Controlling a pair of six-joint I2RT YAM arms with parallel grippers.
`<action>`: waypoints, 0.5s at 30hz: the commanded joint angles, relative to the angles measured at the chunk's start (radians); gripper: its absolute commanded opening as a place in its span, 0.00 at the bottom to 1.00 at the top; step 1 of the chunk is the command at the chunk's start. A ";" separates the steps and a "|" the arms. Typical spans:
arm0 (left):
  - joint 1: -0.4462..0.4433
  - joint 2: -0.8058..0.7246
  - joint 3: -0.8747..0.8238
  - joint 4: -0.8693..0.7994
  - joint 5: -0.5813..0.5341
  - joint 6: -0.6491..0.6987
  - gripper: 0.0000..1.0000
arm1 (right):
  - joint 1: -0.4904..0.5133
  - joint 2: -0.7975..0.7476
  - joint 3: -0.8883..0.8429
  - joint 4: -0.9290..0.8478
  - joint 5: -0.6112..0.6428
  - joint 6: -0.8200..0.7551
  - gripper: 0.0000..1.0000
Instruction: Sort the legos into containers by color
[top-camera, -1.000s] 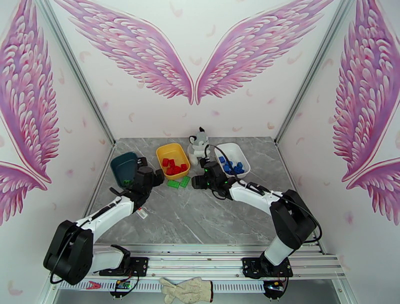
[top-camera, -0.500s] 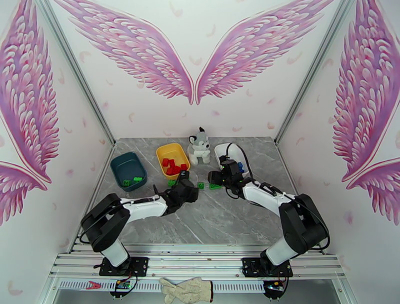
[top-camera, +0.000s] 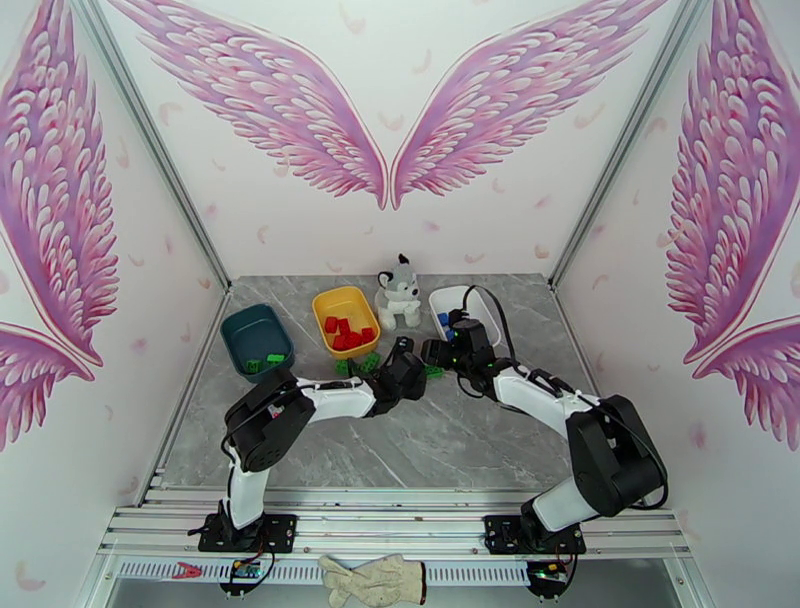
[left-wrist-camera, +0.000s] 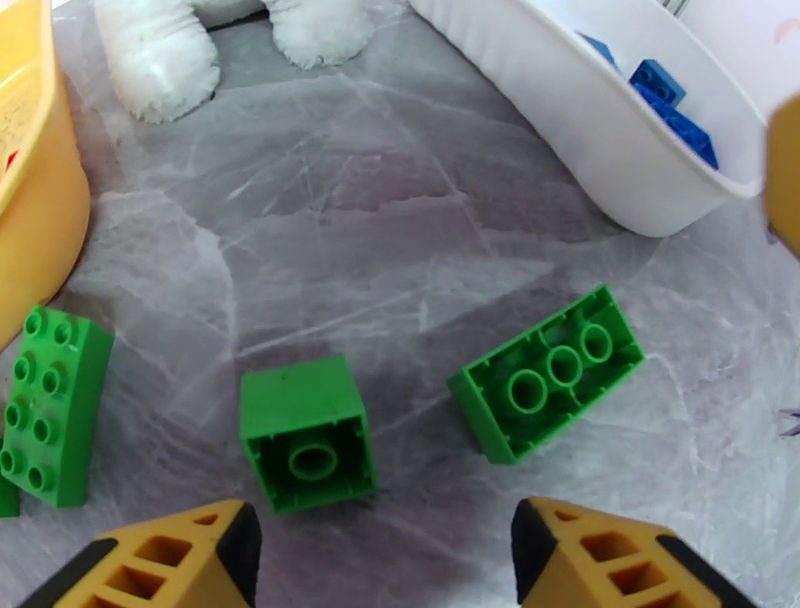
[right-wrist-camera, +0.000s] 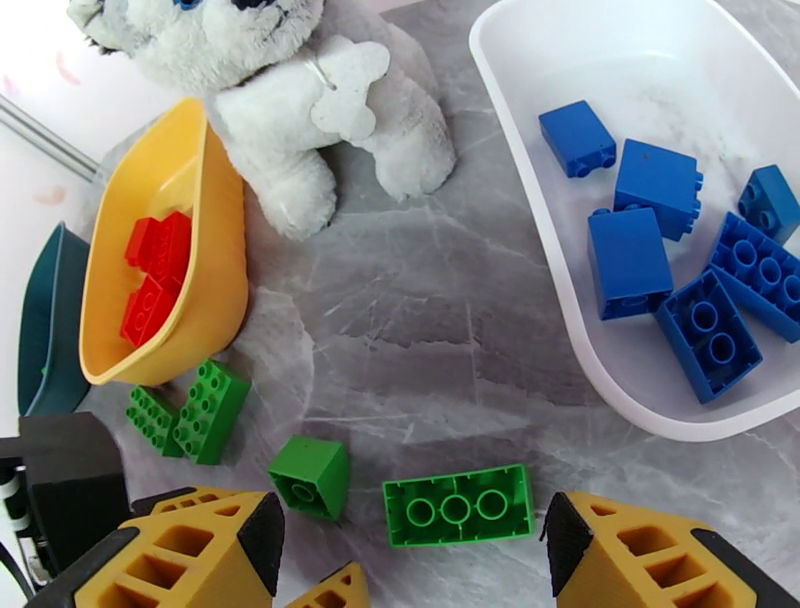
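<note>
My left gripper (left-wrist-camera: 380, 532) hangs spread over the square green brick (left-wrist-camera: 308, 432), my right gripper (right-wrist-camera: 410, 532) (spread too, empty) over the long green brick (right-wrist-camera: 457, 505), both loose on the table (left-wrist-camera: 400, 200), poised to pinch.

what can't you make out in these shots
White tub, top view: right arm covers much of it, contents uncountable.
Teal tub, right wrist view: partly hidden behind yellow tub, contents unseen.
Husky, left wrist view: head cut off by top edge.
</note>
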 joint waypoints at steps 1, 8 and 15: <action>0.013 0.040 0.051 -0.064 -0.046 0.008 0.68 | -0.013 -0.038 -0.020 0.026 -0.009 0.022 0.75; 0.042 0.067 0.069 -0.059 -0.034 0.011 0.61 | -0.018 -0.043 -0.026 0.034 -0.020 0.026 0.75; 0.047 0.101 0.140 -0.070 -0.024 0.027 0.52 | -0.018 -0.042 -0.027 0.041 -0.027 0.027 0.75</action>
